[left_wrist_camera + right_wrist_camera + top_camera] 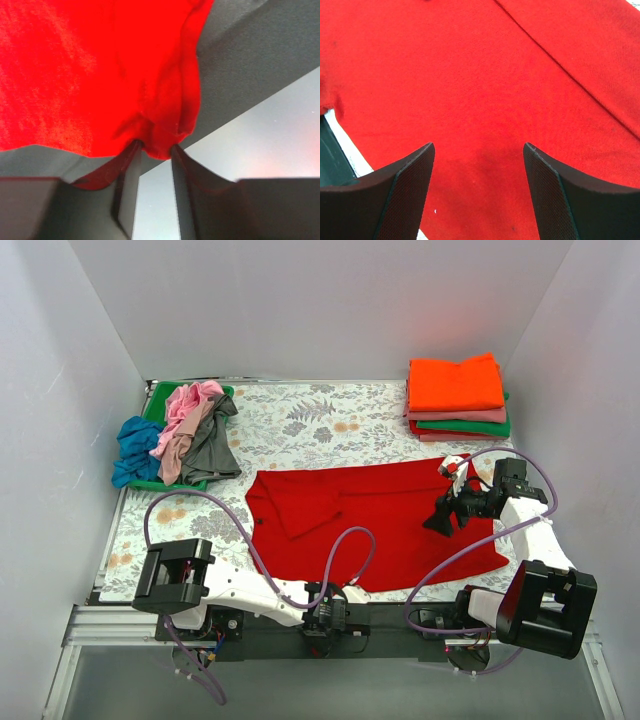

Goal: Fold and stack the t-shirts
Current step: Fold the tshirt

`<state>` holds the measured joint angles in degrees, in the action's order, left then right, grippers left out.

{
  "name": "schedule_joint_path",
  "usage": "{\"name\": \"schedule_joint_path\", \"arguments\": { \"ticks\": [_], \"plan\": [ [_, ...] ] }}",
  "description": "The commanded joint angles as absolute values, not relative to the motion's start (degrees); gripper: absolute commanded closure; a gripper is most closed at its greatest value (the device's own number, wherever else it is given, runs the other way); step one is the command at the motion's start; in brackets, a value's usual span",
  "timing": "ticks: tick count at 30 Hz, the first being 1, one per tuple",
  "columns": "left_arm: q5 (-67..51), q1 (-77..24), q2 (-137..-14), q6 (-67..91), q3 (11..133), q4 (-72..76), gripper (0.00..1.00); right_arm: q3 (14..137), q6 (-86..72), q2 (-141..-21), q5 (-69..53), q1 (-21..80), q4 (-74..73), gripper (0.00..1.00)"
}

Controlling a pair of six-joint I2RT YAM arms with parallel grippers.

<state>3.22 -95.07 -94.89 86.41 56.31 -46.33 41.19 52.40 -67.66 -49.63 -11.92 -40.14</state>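
Note:
A large red t-shirt [380,515] lies spread on the floral tablecloth [300,425], its left part folded over. My left gripper [335,600] is at the shirt's near hem by the table's front edge; in the left wrist view [154,147] its fingertips pinch a bunch of the red cloth [75,75]. My right gripper [440,520] hovers over the shirt's right part, open and empty, with red cloth [470,75] below the spread fingers [479,146]. A folded stack topped by an orange shirt [455,383] sits at the back right.
A green tray [158,400] at the back left holds crumpled pink [185,405], grey [212,445] and blue [133,450] shirts, which spill over its edges. White walls close in the table on three sides. Purple cables loop over the near edge.

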Motion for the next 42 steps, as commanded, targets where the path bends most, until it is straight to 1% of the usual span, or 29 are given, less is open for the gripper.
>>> {"name": "schedule_joint_path", "arguments": {
  "ticks": [1,4,5,6,8,10,14,17,19,23,26,31,34,37,42],
  "plan": [
    [5.1,-95.27,-95.1,86.92,56.69,-47.02,0.74,41.4,51.86,-67.94,-50.27,-12.13,-39.55,0.22],
    [4.75,-95.19,-94.92,86.92,56.25,-46.76,0.82,41.4,51.86,-68.03,-50.19,-12.13,-39.46,0.22],
    [4.57,-95.27,-94.92,86.84,56.16,-46.67,0.91,41.4,51.77,-67.94,-50.19,-12.13,-39.55,0.22],
    [4.4,-95.27,-94.66,86.75,55.81,-46.58,0.95,41.4,51.68,-67.94,-50.1,-12.13,-39.64,0.22],
    [4.31,-95.27,-93.7,86.84,55.63,-46.32,1.0,41.48,51.68,-67.5,-49.57,-12.04,-39.55,0.22],
    [4.31,-95.27,-92.47,86.84,55.28,-46.32,1.0,41.75,51.5,-67.15,-48.7,-12.04,-39.72,0.22],
    [4.75,-95.1,-87.46,87.54,53.88,-45.44,1.0,43.59,52.38,-66.36,-41.06,-12.57,-40.95,0.22],
    [4.31,-94.31,-82.89,88.24,51.6,-43.77,1.0,48.06,55.1,-68.28,-30.62,-13.97,-46.74,0.21],
    [3.96,-93.26,-79.9,88.59,50.02,-42.37,1.0,50.62,56.16,-69.6,-27.09,-15.29,-50.17,0.22],
    [4.04,-91.32,-76.56,88.68,48.78,-41.92,1.0,51.07,57.39,-70.58,-20.41,-21.34,-52.12,0.23],
    [4.13,-90.18,-74.45,88.33,48.61,-42.19,1.0,49.05,59.41,-69.88,-16.37,-25.82,-52.47,0.24],
    [3.52,-88.42,-72.86,87.28,49.04,-43.24,1.0,46.06,64.06,-69.43,-12.48,-33.73,-52.47,0.25],
    [3.69,-87.72,-72.42,86.75,49.39,-44.3,1.0,44.56,68.19,-70.57,-11.95,-40.49,-52.65,0.26],
    [3.6,-87.01,-71.81,86.57,49.75,-45.26,1.0,43.24,71.36,-72.41,-11.69,-43.58,-52.82,0.29],
    [3.25,-86.13,-71.19,86.66,50.27,-46.32,1.0,43.24,72.25,-74.88,-14.32,-44.91,-52.65,0.35]
  ]
}}
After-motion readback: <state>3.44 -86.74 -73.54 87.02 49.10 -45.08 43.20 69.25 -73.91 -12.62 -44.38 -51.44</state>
